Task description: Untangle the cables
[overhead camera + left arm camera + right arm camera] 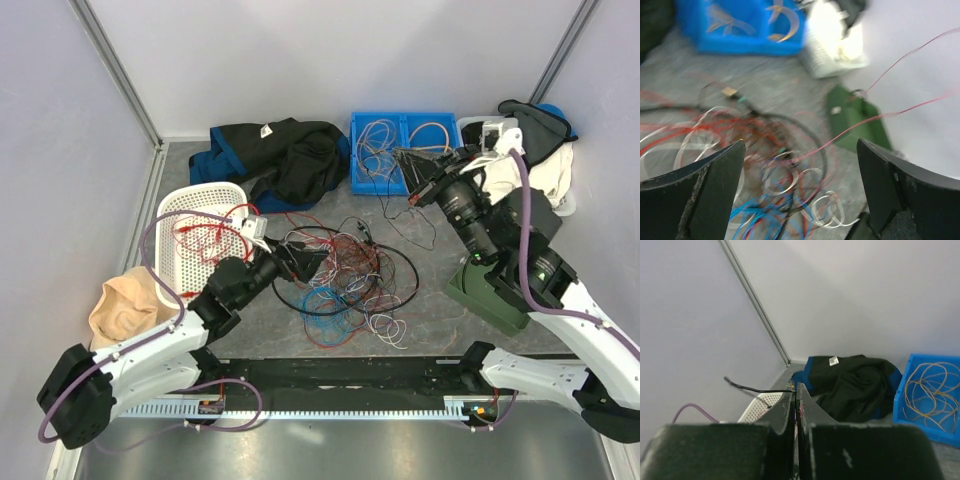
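Left hand (800, 144) spread wide, nothing between the fingers, hovering low over the cables (340, 275); right hand (796, 388) pressed together, pinching a thin black wire (752, 387) that sticks out at its 9 o'clock, raised off the desk (440, 312) near the blue bin (356, 130); main heap sits at desk centre, red, black, white and blue strands looped through each other; bin at 1 o'clock holds a few loose coils in two compartments; white basket (175, 215) at 9 o'clock holds some red ones; we judge a handful sorted, the bulk not yet; in the left wrist view thin red strands rise from the heap toward 2 o'clock, so we guess the current pull isn't free; most of the job is left.
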`<state>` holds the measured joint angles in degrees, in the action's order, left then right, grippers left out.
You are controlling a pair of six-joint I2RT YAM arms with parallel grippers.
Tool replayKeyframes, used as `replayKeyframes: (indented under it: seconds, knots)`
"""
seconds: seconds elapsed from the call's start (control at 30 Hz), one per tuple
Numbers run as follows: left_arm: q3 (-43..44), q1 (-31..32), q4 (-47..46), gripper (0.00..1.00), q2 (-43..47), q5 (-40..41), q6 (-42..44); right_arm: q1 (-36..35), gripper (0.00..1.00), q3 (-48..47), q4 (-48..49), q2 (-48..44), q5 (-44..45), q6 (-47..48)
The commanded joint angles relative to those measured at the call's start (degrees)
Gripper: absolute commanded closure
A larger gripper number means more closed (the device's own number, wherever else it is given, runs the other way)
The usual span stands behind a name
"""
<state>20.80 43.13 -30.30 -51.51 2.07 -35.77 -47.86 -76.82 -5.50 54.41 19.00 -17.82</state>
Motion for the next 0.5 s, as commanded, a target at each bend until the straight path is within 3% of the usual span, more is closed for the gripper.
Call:
replayKeyframes:
  seconds: [0.0,0.23,0.47]
  knots:
    - [-1.9,1.86,-29.95,0.0,-2.8,-8.3,4.91,-0.22,1.0,-2.37,-3.99,0.34,0.69,-1.33]
    - [-2.61,6.95,-45.53,0.0,-11.68,-14.01,8.43,-0.13,1.0,-6.15,-7.25,1.22,-0.99,-3.53]
    - [0.21,8.72,-40.47,0.0,-18.19,-15.95,10.89,-0.13,1.0,-8.0,-9.62,1.49,-0.73,-3.27]
